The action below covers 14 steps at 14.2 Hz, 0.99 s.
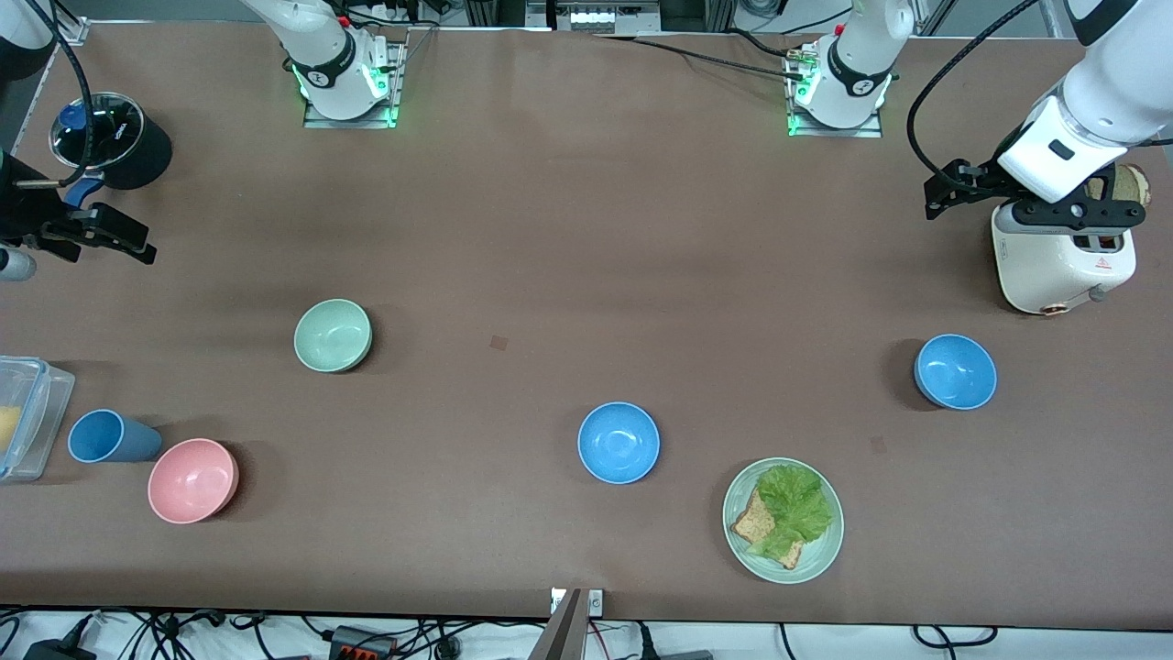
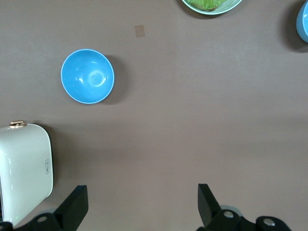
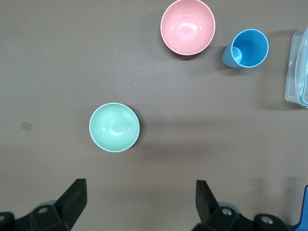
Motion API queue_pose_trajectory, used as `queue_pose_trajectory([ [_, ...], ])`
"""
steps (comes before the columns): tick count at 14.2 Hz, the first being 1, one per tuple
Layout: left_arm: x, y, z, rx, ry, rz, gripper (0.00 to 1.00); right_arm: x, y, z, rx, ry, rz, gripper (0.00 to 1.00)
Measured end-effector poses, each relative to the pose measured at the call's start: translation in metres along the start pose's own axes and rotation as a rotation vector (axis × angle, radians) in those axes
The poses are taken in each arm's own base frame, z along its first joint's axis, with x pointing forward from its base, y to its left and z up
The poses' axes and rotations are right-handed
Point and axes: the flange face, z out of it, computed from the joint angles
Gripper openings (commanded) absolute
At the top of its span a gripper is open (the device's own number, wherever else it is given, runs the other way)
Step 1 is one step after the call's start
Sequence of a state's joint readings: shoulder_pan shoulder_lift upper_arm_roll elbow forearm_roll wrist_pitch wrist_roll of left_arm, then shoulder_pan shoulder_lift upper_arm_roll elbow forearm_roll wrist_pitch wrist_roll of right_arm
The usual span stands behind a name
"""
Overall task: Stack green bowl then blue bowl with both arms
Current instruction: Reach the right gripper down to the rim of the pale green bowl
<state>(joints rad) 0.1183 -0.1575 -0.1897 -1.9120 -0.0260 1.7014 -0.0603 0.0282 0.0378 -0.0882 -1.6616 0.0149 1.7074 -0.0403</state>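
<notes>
On the brown table (image 1: 568, 229), a white toaster (image 1: 1054, 266) stood at the left arm's end, with the left gripper (image 2: 143, 207) above and beside it, fingers spread wide and empty. The right gripper (image 3: 140, 204) hung over the right arm's end, likewise spread open and holding nothing. A green plate (image 1: 820, 555) carrying lettuce and toast lay nearest the front camera. The green bowl (image 1: 333, 335) sat upright toward the right arm's end, well apart from everything else. One blue bowl (image 1: 619, 442) rested near mid-table beside the plate; the second blue bowl (image 1: 955, 371) lay near the toaster. A pink bowl (image 1: 192, 480) and blue cup (image 1: 108, 436) stood just beside each other.
</notes>
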Motion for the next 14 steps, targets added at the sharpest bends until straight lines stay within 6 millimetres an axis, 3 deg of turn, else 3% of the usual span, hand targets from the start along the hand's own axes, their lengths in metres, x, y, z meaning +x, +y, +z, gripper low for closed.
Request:
queue_pose_trajectory([
  [7,0.011,-0.006,0.001,-0.008,-0.018,-0.002,1.00,0.001,-0.001,0.000,0.000,0.002,-0.002,1.00],
  [9,0.013,-0.006,0.002,-0.009,-0.029,-0.003,1.00,0.004,-0.004,0.010,-0.001,-0.009,-0.007,1.00],
  [11,0.013,-0.006,0.002,-0.009,-0.031,-0.003,1.00,0.014,-0.011,0.037,-0.003,-0.039,-0.017,1.00],
  [14,0.013,-0.006,0.002,-0.009,-0.032,-0.003,1.00,0.035,-0.028,0.101,-0.010,-0.105,-0.044,1.00],
])
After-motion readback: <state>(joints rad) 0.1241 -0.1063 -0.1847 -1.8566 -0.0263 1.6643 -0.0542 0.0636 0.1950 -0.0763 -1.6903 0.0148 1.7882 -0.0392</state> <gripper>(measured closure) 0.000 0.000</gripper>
